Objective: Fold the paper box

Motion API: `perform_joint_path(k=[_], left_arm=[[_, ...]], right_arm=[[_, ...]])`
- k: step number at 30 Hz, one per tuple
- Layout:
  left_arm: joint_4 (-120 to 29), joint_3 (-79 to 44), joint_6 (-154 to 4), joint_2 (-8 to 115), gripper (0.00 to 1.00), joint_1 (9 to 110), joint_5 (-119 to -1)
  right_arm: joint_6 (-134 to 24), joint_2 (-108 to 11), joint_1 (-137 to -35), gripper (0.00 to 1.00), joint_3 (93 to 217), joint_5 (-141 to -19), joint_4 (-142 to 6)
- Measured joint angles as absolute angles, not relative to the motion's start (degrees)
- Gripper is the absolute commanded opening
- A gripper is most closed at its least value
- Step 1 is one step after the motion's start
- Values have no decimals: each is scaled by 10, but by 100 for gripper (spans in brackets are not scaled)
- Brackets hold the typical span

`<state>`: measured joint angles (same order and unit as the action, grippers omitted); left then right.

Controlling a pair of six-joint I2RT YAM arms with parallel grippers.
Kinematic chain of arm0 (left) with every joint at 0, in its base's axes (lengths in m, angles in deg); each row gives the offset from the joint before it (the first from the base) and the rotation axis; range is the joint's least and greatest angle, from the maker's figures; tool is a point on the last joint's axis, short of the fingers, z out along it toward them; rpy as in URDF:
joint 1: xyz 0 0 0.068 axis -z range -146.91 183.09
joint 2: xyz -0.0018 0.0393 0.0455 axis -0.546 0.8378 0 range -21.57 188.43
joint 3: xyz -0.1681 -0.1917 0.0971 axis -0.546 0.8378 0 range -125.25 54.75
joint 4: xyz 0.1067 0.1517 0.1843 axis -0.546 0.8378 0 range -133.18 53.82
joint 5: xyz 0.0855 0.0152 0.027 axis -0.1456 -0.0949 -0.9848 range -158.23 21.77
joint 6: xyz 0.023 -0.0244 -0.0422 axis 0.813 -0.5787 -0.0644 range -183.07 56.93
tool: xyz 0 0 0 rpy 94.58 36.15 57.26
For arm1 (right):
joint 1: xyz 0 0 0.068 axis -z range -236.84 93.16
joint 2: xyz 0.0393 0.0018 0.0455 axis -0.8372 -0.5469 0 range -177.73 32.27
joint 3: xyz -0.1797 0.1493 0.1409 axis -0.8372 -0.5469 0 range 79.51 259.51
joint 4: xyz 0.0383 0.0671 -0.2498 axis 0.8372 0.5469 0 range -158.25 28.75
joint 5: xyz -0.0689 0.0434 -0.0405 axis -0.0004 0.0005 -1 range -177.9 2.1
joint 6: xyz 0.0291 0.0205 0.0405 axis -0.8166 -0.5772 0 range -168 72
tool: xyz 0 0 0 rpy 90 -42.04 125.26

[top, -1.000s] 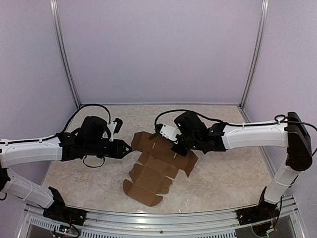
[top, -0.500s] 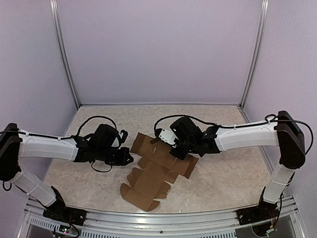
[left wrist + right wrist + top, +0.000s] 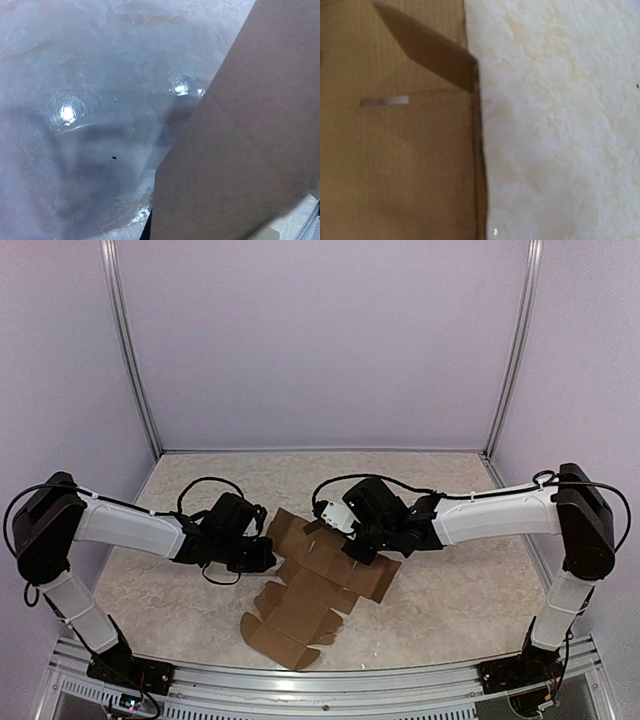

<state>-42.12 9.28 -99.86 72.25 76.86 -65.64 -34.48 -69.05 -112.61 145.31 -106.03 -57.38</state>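
Cardboard in plain brown, the paper box [image 3: 310, 590] lies unfolded as a flat die-cut sheet near the middle of the worktop [image 3: 450, 590]. It runs on a diagonal from its far panels between the two arms down to rounded tabs close to the front edge, where a few of the near flaps look slightly lifted. The left gripper [image 3: 262, 558] sits low at the sheet's left edge with its jaws closed. Whether they pinch the cardboard or only touch it cannot be told from above. In the left wrist view the paper box [image 3: 250, 140] fills the right side very close to the lens, with the glossy marbled worktop [image 3: 75, 100] on the left and just a dark fingertip in sight at the bottom edge. The right gripper [image 3: 352, 546] is above the sheet's far right panels, also closed, its tips hidden under the wrist. The right wrist view shows the paper box [image 3: 395, 160] on the left, with a narrow slot [image 3: 384, 101] cut in it and a darker flap angled just above that. The sheet's straight edge meets the bare worktop [image 3: 560, 125] on the right.
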Motion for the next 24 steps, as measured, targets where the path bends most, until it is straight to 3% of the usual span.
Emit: perform_joint_path(k=[24], left_arm=[[-430, 53, -990, 756, 0, 831, -619]], right_arm=[[-363, -700, -1127, 0, 1452, -1062, -572]])
